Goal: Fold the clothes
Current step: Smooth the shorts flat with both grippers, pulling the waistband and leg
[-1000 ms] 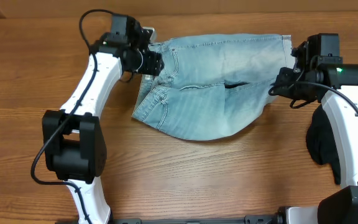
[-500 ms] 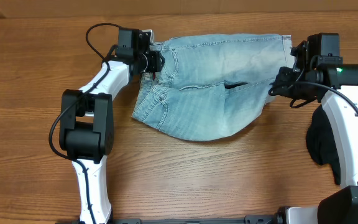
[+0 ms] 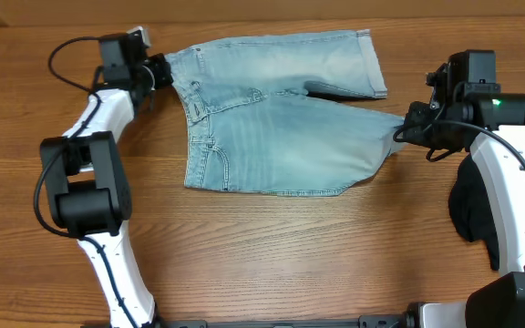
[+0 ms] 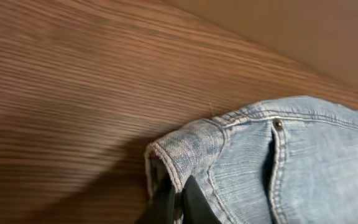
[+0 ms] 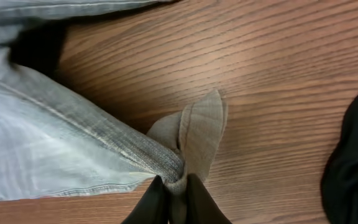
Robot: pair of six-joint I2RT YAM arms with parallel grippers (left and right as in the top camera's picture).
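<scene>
1. Left tool point(image 3: 156, 73) has swung out to the far left and pulled the jeans point(image 3: 281, 146) along. They were bunched a second ago and now lie stretched and much flatter on the tabletop point(image 3: 290, 264).
2. Nearest: black cloth point(image 3: 470, 210) heaped on the right beside the right arm, apart from the jeans, not held.
3. Middle right: right tool point(image 3: 408, 128) sits where it was, pinched narrow on a hem corner at the jeans' right end. Its wrist view shows fabric gripped between the fingers.
4. Middle: jeans span from one tool to the other, waistband at the left, near edge roughly straight. A second layer lies along the far side, and its hem ends short of the held corner.
5. Far left: left tool is clamped tight on the waistband corner. Its wrist view shows the fingers closed over the band's edge, rivet just beside.
6. Judgement: the spread-and-tension step looks about done and no fold has been made yet. The next move likely has the left tool let go and re-grip the left end. The skewed far layer could make a later fold crooked unless it is squared first.
</scene>
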